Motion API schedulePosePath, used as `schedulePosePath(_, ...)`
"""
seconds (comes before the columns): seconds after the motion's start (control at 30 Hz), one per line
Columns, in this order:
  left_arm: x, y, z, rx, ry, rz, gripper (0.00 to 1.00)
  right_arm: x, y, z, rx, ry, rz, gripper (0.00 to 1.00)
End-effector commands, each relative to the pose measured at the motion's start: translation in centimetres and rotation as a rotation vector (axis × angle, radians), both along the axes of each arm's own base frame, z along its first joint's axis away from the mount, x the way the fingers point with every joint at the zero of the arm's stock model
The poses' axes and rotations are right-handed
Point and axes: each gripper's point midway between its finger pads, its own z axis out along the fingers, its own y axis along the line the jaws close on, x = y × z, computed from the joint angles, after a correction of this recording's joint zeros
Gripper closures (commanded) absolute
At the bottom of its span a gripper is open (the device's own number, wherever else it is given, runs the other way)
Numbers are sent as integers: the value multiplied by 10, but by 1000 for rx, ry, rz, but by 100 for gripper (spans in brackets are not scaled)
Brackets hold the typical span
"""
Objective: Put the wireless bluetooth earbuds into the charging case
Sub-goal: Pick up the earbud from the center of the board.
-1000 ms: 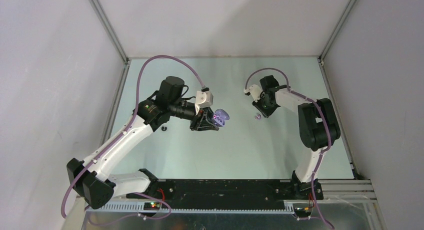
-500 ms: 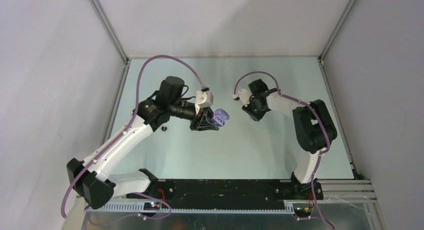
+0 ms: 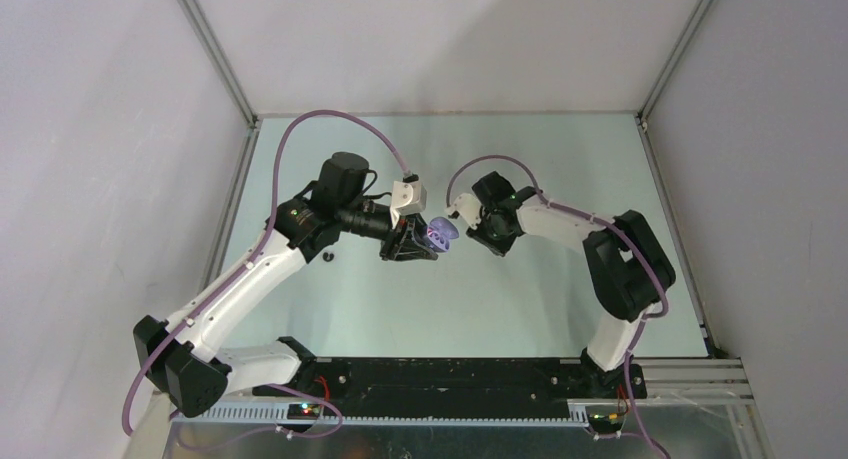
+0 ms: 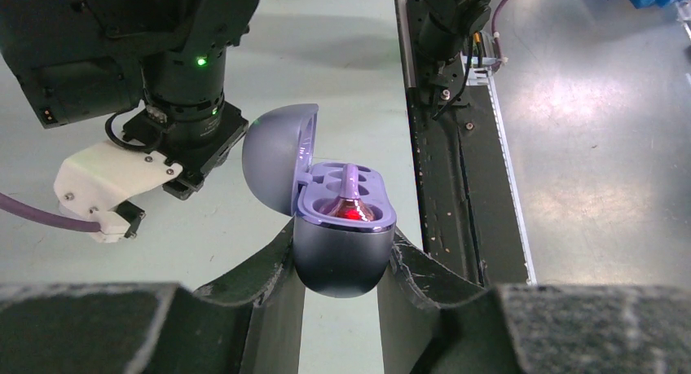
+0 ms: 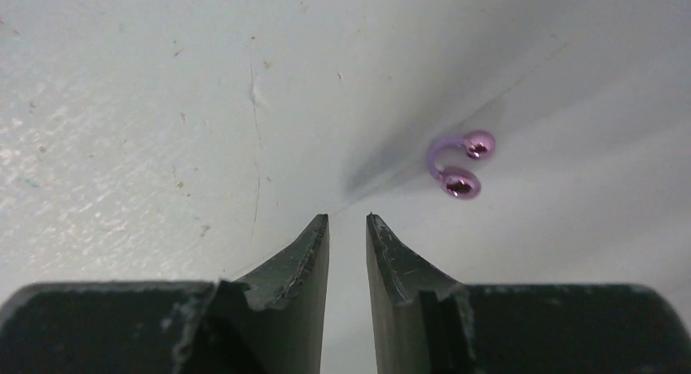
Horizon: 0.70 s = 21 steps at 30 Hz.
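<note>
My left gripper is shut on the purple charging case and holds it above the table with its lid swung open. A pale purple earbud appears to sit in the near socket, with a red glow under it. My right gripper is low over the table, to the right of the case. Its jaws stand a narrow gap apart with nothing between them. A pale purple earbud lies on the table past its tips, to the right. A black earbud lies by the left arm.
The right arm's wrist with a green light and white camera mount hangs close behind the open case. Grey enclosure walls with metal posts ring the table. The black base rail runs along the near edge.
My right gripper has moved a little left, low over the table, and is still near the purple earbud. The left gripper and the case have stayed in place.
</note>
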Motion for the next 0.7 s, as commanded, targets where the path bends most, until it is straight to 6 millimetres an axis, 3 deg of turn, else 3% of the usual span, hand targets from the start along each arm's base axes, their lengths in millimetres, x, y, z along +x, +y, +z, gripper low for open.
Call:
schedulePosePath(0.0,0,2,8,-16,-35,-2,90,6,-4,38,-57,-143,-68,71)
schedulePosePath(0.33,-5,8,22,-24,-79,-3,90,18,6,14,-192,-249,-97,65)
schedulePosePath(0.67,-11,15,33,-36,-117,-9,91,34,11,6,-328,-393,-49,64)
